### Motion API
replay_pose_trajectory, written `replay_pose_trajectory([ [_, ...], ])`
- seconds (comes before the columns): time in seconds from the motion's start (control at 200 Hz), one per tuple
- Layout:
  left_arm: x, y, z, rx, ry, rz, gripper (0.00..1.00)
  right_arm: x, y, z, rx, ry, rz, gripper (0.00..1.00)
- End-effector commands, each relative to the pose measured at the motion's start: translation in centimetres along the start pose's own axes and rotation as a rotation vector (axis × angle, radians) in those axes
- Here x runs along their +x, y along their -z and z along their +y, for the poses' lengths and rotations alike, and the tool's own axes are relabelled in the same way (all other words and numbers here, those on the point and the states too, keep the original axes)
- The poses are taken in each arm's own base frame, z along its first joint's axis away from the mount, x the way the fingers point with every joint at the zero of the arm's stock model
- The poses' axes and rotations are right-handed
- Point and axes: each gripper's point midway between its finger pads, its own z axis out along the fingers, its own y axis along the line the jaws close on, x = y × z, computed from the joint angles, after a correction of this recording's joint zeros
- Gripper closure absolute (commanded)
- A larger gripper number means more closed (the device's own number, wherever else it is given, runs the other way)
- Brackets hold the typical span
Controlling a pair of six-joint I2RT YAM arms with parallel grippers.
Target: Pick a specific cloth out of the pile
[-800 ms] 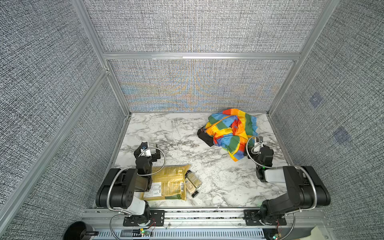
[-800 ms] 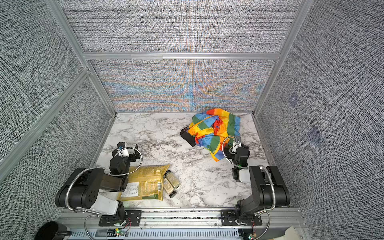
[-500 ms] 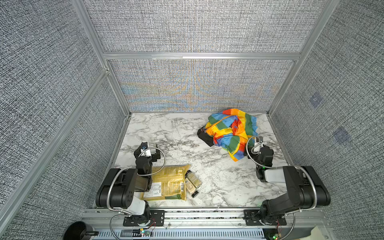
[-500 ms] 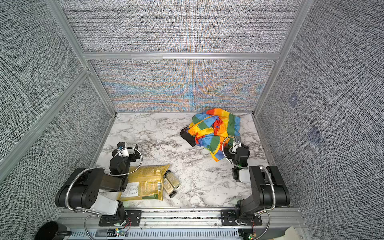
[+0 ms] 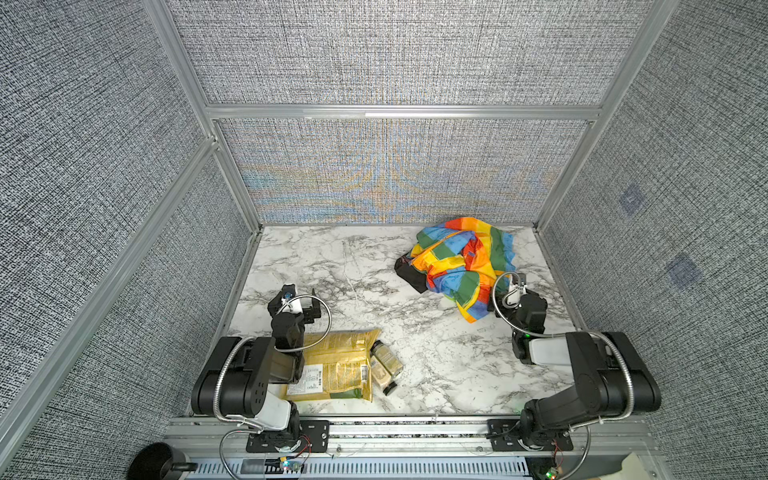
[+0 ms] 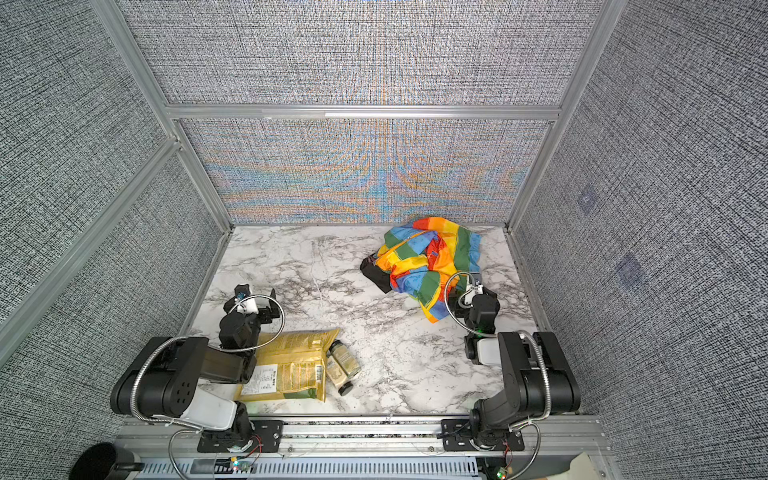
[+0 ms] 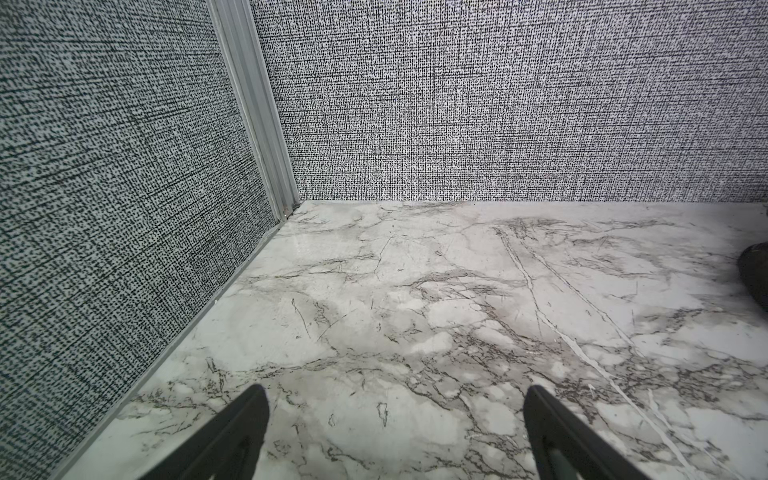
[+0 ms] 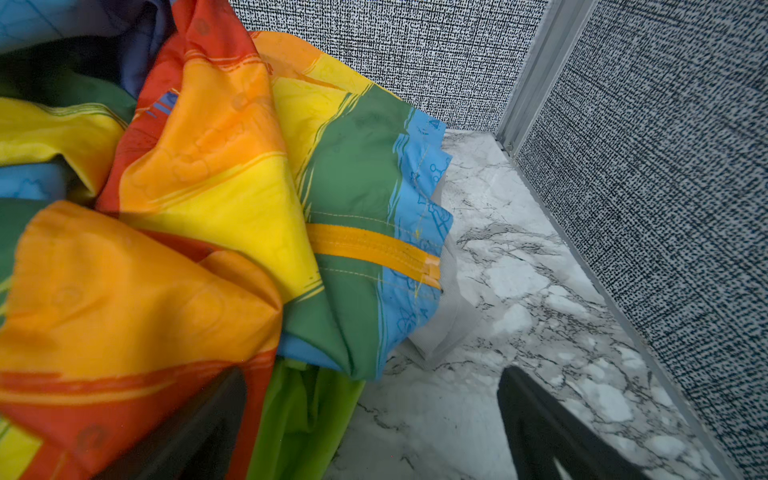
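Observation:
The pile sits at the back right of the marble table in both top views. Its rainbow-checked cloth [image 5: 461,266] [image 6: 428,262] lies on top. The black cloth [image 5: 409,272] [image 6: 374,272] shows only as a dark edge at the pile's left side, and its print is hidden. My right gripper [image 5: 509,291] [image 8: 374,374] stands open, low at the near right edge of the rainbow cloth [image 8: 208,208]. One finger lies over its fabric, the other over bare marble. My left gripper [image 5: 300,296] [image 7: 395,390] is open and empty over bare marble near the left wall.
A yellow packet [image 5: 336,361] lies at the front left, partly under the left arm. Two small spice bottles [image 5: 386,365] lie beside it. Fabric-covered walls with aluminium posts close in the table on three sides. A pale grey fabric bit [image 8: 449,328] pokes from under the rainbow cloth.

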Motion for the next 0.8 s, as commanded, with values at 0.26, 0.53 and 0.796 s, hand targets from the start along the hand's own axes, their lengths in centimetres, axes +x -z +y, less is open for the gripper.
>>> replay_pose_trajectory([
  [0.26,-0.87,-0.04,-0.09,0.007,0.011,-0.033,0.01,-1.03,-0.01,-0.07,0.003,-0.013,-0.037,0.01],
  [0.53,-0.81,-0.04,-0.13,0.009,0.01,-0.031,0.01,-0.92,-0.02,-0.04,0.003,-0.013,-0.034,0.01],
  [0.796,-1.09,0.62,0.16,-0.001,0.013,-0.057,0.01,-0.95,0.38,-0.54,0.028,-0.027,-0.05,0.01],
])
